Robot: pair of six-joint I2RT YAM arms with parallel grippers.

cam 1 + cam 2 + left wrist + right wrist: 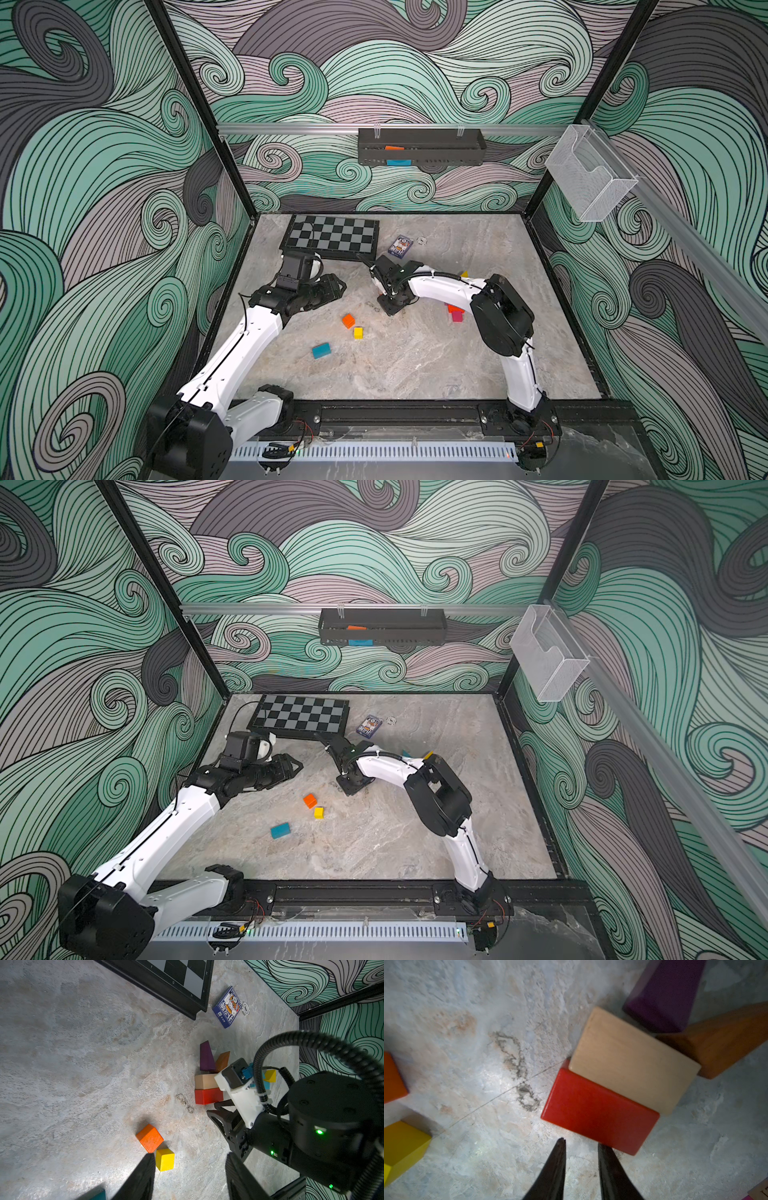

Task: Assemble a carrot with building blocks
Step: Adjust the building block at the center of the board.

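We see the right gripper (581, 1147), jaws narrow and empty, poised just beside the red block (598, 1111), whose long side faces its tips; the left gripper (190, 1159), half open, hangs farther off.

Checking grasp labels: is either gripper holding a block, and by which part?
Neither. The left gripper is open and empty; the right gripper holds nothing beside the red block.
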